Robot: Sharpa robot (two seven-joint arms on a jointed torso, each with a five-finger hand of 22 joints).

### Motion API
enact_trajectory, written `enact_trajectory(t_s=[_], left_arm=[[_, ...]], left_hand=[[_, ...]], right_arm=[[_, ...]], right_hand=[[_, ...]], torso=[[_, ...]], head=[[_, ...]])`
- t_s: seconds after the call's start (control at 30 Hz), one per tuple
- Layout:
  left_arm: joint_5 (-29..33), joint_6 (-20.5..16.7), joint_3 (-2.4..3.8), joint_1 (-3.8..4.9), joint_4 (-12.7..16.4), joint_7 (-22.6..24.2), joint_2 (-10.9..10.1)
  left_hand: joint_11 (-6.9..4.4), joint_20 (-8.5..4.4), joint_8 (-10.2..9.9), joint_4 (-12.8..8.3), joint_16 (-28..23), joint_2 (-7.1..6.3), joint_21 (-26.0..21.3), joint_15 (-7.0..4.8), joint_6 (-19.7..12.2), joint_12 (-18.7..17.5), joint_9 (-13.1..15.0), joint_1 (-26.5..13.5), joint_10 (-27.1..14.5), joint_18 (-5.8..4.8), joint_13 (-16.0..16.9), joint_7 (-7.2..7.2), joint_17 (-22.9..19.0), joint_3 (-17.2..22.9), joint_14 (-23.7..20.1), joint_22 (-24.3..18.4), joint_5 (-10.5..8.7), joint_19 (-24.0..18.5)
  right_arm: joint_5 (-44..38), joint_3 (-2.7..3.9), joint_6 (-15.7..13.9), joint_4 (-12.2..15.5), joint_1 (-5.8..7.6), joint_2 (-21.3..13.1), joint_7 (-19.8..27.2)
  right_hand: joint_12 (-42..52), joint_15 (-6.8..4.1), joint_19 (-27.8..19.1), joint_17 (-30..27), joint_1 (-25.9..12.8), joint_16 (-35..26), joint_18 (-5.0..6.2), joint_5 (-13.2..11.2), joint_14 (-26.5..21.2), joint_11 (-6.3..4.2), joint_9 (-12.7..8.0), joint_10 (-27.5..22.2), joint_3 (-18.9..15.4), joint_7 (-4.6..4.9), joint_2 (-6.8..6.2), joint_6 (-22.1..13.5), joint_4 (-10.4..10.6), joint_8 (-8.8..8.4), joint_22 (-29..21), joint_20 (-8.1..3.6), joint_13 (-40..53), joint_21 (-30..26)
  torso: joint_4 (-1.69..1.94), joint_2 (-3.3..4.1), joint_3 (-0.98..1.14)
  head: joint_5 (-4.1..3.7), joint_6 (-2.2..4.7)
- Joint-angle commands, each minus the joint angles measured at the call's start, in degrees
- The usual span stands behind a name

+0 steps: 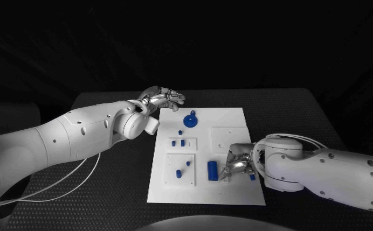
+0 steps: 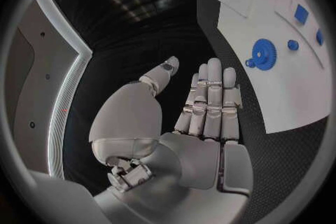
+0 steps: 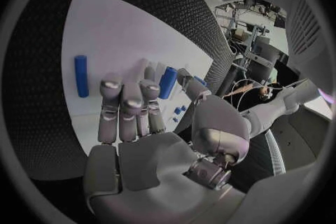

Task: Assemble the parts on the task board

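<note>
In the head view the right hand (image 1: pixel 237 165) covers part of the task board (image 1: pixel 225 120) at lower right, and the small blue part (image 1: pixel 251 177) beside it (shape too small to tell) is half hidden.

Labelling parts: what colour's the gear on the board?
Blue; the gear shows best in the left wrist view.

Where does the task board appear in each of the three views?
Head view: task board at the centre, between the two arms.
Left wrist view: beside the left hand, bearing the gear.
Right wrist view: beyond the right hand fingers.
Shared landmark: the black table round it.
</note>
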Motion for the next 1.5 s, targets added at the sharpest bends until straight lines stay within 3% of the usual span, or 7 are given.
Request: enact_trajectory(t_s=[0.03,0.23,0.47,0.7,0.9,1.1,1.5], left_arm=[[0.1,0.6,0.03,0.04,0.0,0.6,0.0],[0.1,0.5,0.03,0.04,0.0,1.1,0.0],[0.1,0.6,0.03,0.04,0.0,1.1,0.1],[0.1,0.6,0.03,0.05,0.0,1.0,0.2],[0.1,0.5,0.01,0.05,0.1,1.0,0.2],[0.1,0.6,0.01,0.05,0.3,0.9,0.0],[0.1,0.9,0.01,0.05,0.4,0.8,-0.1]], left_hand=[[0.03,-0.05,0.0,0.2,-0.3,-0.01,-0.2,0.11,-0.4,0.0,-0.1,0.0,-0.5,0.60,-0.1,-0.08,0.1,0.2,0.2,0.1,0.22,0.4],[0.03,-0.04,0.0,0.2,-0.3,-0.04,-0.2,0.12,-0.4,0.0,0.0,-0.1,-0.5,0.59,0.0,-0.08,0.1,0.2,0.3,0.1,0.19,0.4],[0.00,-0.03,0.1,0.3,-0.3,-0.04,-0.3,0.11,-0.3,0.1,0.0,-0.1,-0.4,0.58,0.0,-0.09,0.2,0.1,0.3,0.1,0.17,0.4],[-0.01,-0.04,0.1,0.3,-0.3,-0.05,-0.3,0.10,-0.3,0.1,0.0,-0.1,-0.4,0.58,0.0,-0.10,0.2,0.1,0.3,0.2,0.17,0.4],[-0.02,-0.04,0.1,0.3,-0.3,-0.08,-0.3,0.10,-0.3,0.1,0.0,-0.1,-0.4,0.58,0.0,-0.11,0.2,0.1,0.3,0.2,0.16,0.4],[-0.02,-0.04,0.2,0.3,-0.3,-0.09,-0.3,0.09,-0.3,0.1,0.0,-0.1,-0.4,0.58,0.0,-0.12,0.3,0.1,0.3,0.2,0.16,0.4],[-0.03,-0.05,0.2,0.3,-0.4,-0.09,-0.3,0.09,-0.3,0.1,0.0,-0.2,-0.4,0.58,0.0,-0.13,0.3,0.1,0.3,0.3,0.16,0.4]], right_arm=[[4.5,0.55,-4.0,1.0,1.53,-2.0,5.1],[8.1,1.70,-3.3,0.2,4.15,-5.8,6.3],[4.1,1.69,1.2,-2.6,4.88,-8.5,2.2],[-1.1,1.00,3.7,-1.3,4.78,-10.7,-0.5],[-3.4,0.93,4.1,-0.3,2.65,-10.8,-0.8],[-5.6,0.81,3.6,-1.0,0.89,-10.1,-1.0],[-9.0,0.47,2.2,-1.7,-1.38,-7.6,-1.1]], right_hand=[[-0.3,0.24,0.2,-0.2,1.4,-0.4,2.54,-0.1,0.0,0.52,0.1,0.4,0.5,1.00,-0.78,-1.7,0.4,-0.57,-0.2,0.00,0.0,0.0],[-0.4,0.60,0.2,-0.2,3.9,-0.6,2.54,-0.1,0.2,0.84,0.9,0.6,1.1,1.29,-1.18,-2.4,0.8,-0.31,-0.3,0.08,0.0,0.0],[-0.5,0.49,-0.1,-0.1,7.1,-0.7,2.54,-0.1,0.2,0.58,2.3,0.6,0.9,0.97,0.69,-1.4,-0.9,0.94,-0.3,0.16,0.0,0.1],[-0.5,0.15,-0.1,0.2,6.6,-0.5,2.54,-0.1,0.3,0.22,3.6,0.6,-0.1,0.61,0.77,-1.1,-1.0,1.78,-0.3,0.37,0.1,0.3],[-0.6,0.20,-0.4,0.2,4.7,-0.7,2.54,-0.1,0.1,0.37,4.1,0.2,-1.1,0.81,1.32,-2.3,0.1,1.30,-0.3,0.46,0.3,0.3],[-0.5,0.30,-0.5,0.2,4.1,-0.6,2.54,-0.1,0.1,0.42,4.2,0.2,-1.4,0.84,1.67,-2.3,0.4,1.27,-0.3,0.48,0.4,0.4],[-0.5,0.25,-0.5,0.7,3.5,-0.3,2.54,-0.1,0.3,0.20,4.4,0.5,-1.6,0.60,2.56,-1.6,0.3,1.45,-0.3,0.47,0.5,0.6]], torso=[[-0.10,-0.01,0.05],[-0.07,-0.01,0.06],[-0.10,0.00,0.10],[-0.10,0.05,0.16],[-0.16,-0.01,0.09],[0.04,0.03,0.09],[0.10,0.06,-0.01]], head=[[-0.33,0.24],[-0.87,0.73],[-1.70,1.16],[-2.26,1.19],[-2.58,1.20],[-2.84,1.02],[-2.91,0.66]])
